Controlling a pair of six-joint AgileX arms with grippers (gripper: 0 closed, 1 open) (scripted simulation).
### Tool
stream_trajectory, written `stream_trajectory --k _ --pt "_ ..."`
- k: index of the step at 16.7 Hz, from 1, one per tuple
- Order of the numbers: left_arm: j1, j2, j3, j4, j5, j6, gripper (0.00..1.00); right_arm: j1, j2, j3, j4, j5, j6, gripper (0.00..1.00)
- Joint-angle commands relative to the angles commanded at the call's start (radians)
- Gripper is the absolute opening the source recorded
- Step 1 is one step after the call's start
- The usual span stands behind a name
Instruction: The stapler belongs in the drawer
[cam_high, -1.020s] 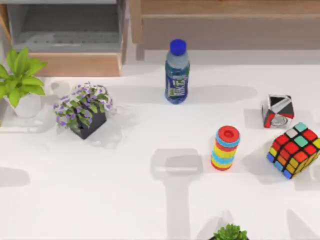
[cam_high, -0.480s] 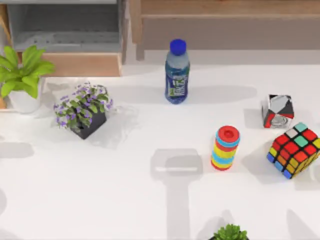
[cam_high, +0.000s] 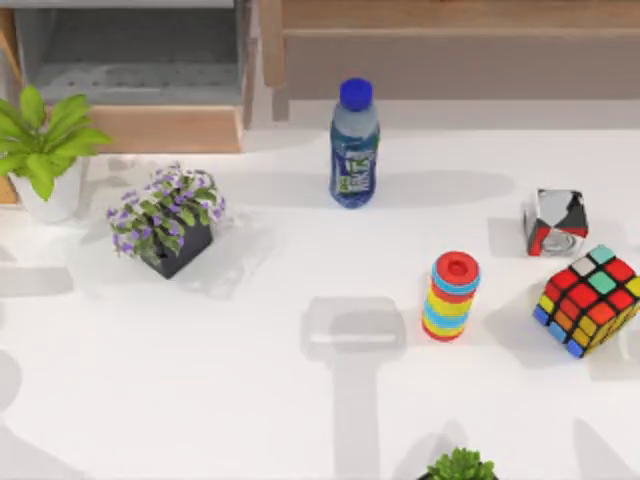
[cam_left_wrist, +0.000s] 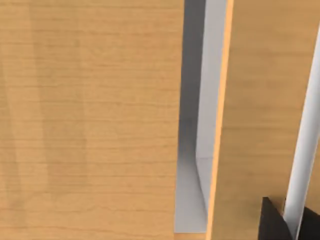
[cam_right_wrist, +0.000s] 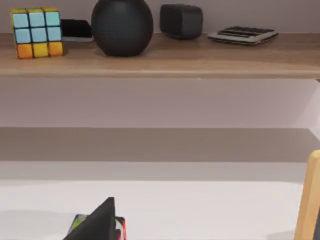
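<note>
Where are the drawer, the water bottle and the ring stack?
drawer (cam_high: 150, 128), top view, wooden front panel.
water bottle (cam_high: 354, 160), top view, blue label.
ring stack (cam_high: 451, 296), top view, middle rings.

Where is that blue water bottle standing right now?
In the top view the water bottle stands upright near the table's back middle, just right of the drawer, with the purple flower pot to its left.

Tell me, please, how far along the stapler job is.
Done: the drawer stands open, grey inside showing. In hand: the left wrist view faces wood panels close up. Left: the stapler, not seen on the table in the top view, to be lifted in.
</note>
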Motion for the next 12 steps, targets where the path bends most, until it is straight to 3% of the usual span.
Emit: stream_trajectory --k 6,12 --pt "-0.069 0.086 0.197 -0.109 -0.071 -0.007 0.00 0.000 0.000 0.000 0.000 0.000 0.000 1.00" --pt "-0.074 0.097 0.218 -0.124 -0.076 -0.006 0.00 0.000 0.000 0.000 0.000 0.000 0.000 1.00"
